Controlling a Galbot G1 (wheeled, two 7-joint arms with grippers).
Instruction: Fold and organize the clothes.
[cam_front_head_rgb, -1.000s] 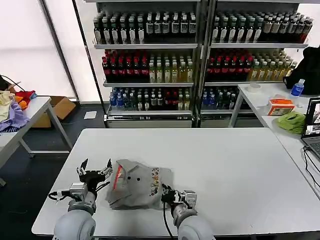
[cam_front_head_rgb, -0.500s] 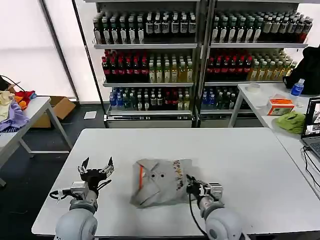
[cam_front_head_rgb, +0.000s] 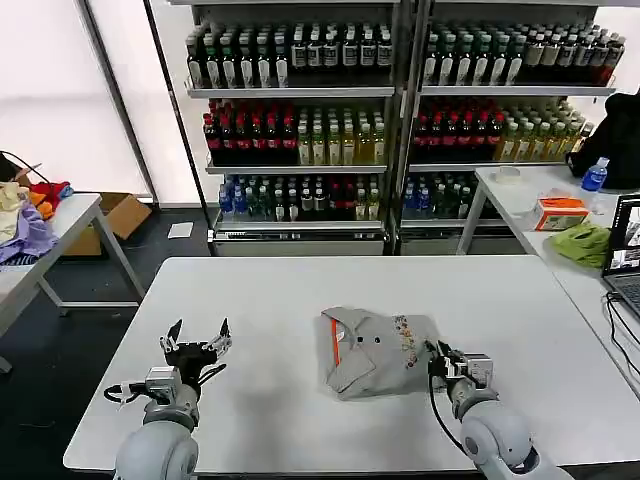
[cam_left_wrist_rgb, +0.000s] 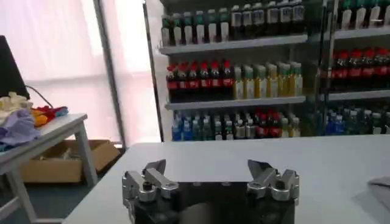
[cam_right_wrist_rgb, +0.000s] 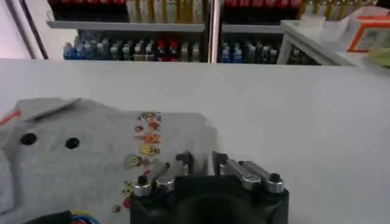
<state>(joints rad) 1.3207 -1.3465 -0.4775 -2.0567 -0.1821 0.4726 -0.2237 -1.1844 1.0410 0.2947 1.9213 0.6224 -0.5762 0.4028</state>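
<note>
While the left gripper (cam_front_head_rgb: 197, 345) waits with its fingers spread wide and nothing between them, near the table's left front corner, the right gripper (cam_front_head_rgb: 441, 358) sits right at the shirt's (cam_front_head_rgb: 378, 349) right edge. From its own wrist camera the right gripper's (cam_right_wrist_rgb: 201, 164) two fingers stand close together, with only a narrow gap, over the hem just beside the chest print (cam_right_wrist_rgb: 144, 144); whether a fold of cloth is pinched there I cannot tell.

The shirt (cam_right_wrist_rgb: 91, 158) lies folded into a compact bundle on the white table (cam_front_head_rgb: 300, 290), right of centre, collar and orange lining toward the left gripper, printed side toward the right one. Its longer side runs left to right. By my reckoning the right arm is far nearer, touching distance against well apart, so any tidying falls to it.
</note>
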